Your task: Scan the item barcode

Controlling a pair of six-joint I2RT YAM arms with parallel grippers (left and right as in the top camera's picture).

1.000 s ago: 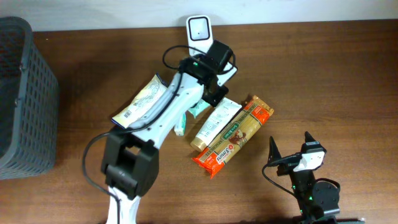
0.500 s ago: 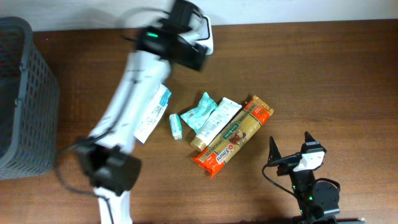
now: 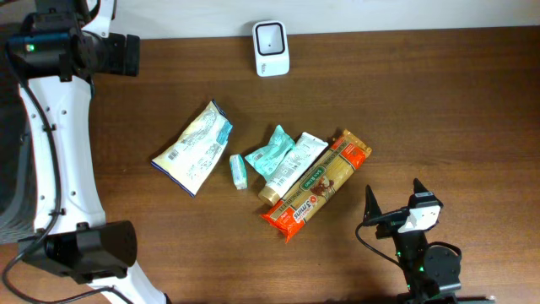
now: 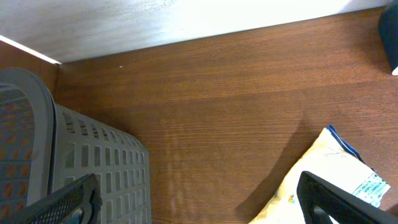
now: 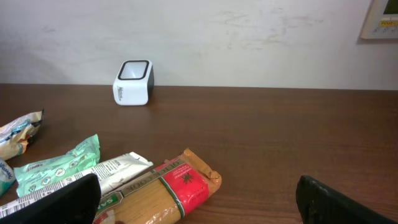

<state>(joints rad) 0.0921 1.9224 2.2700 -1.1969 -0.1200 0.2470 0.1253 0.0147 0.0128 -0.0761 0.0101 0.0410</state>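
The white barcode scanner [image 3: 271, 37] stands at the table's back edge, also seen in the right wrist view [image 5: 133, 82]. The items lie mid-table: a cream pouch [image 3: 192, 148], a small teal tube [image 3: 239, 171], a teal packet [image 3: 270, 152], a white and gold tube [image 3: 291, 166] and a red and orange spaghetti pack [image 3: 316, 183]. My left gripper [image 3: 126, 55] hangs open and empty at the back left, far from the scanner. In its wrist view the jaws [image 4: 199, 208] straddle bare wood, the pouch [image 4: 329, 162] by the right finger. My right gripper [image 3: 394, 198] rests open at the front right, empty [image 5: 199, 205].
A grey slotted basket [image 4: 74, 155] stands at the table's left edge, just beside my left gripper and partly behind the left arm [image 3: 59, 152] in the overhead view. A white wall runs along the table's back edge.
My left arm has swung from beside the scanner to the far back left, and its jaws have gone from shut to open. The pouch and teal packet are now uncovered. The right arm has not moved.
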